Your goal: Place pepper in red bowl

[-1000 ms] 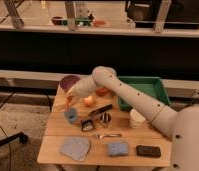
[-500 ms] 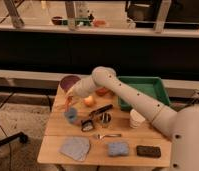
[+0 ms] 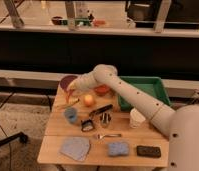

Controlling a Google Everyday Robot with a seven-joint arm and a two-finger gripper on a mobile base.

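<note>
My gripper [image 3: 69,94] is at the table's far left, just in front of the purple bowl [image 3: 68,80]. The arm reaches to it from the right, passing over the back of the table. A thin red-orange sliver, the pepper [image 3: 73,103], hangs from the gripper's fingers. The red bowl [image 3: 102,90] stands to the right of the gripper, partly hidden behind the arm. A round orange fruit [image 3: 89,100] lies between the gripper and the red bowl.
A green tray [image 3: 145,92] is at the back right. In the middle are a blue cup [image 3: 70,115], a black tool [image 3: 100,110], a metal cup [image 3: 106,118] and a white cup [image 3: 137,118]. A grey cloth [image 3: 75,148], blue sponge [image 3: 118,148] and black block [image 3: 148,151] line the front edge.
</note>
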